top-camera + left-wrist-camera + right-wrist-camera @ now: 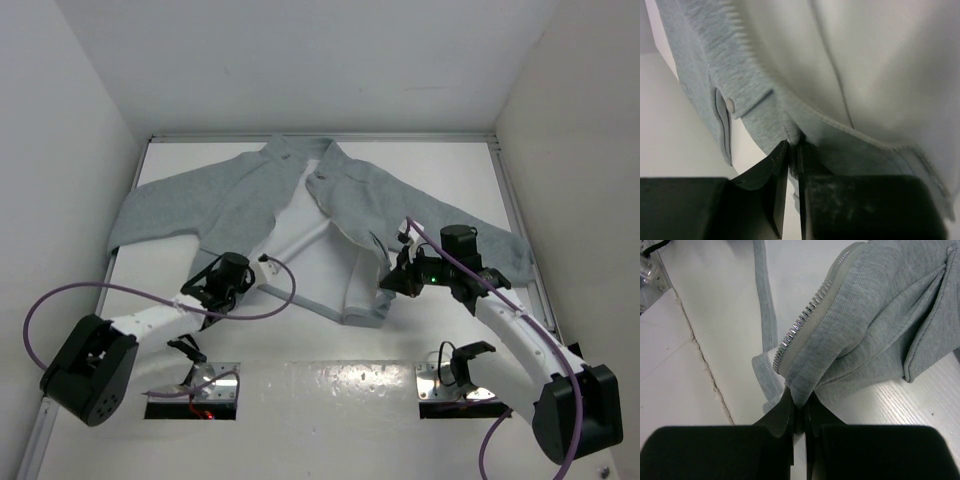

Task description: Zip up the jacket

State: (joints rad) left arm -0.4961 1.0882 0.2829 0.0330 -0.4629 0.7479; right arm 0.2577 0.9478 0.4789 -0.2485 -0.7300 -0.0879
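The light grey fleece jacket [230, 195] lies open on the white table, collar at the far side and pale lining showing in the middle. My left gripper [232, 283] is shut on the lower hem edge of the jacket's right front panel [765, 115], next to the lower end of the zipper. My right gripper [388, 284] is shut on the lower corner of the left front panel [875, 315], right beside the metal zipper teeth [807, 315]. The zipper is open and the two front edges lie apart.
White walls close in the table on the left, far and right sides. The jacket's left sleeve [500, 245] lies under my right arm. Two metal base plates [210, 385] sit at the near edge. A purple cable [60, 300] loops from the left arm.
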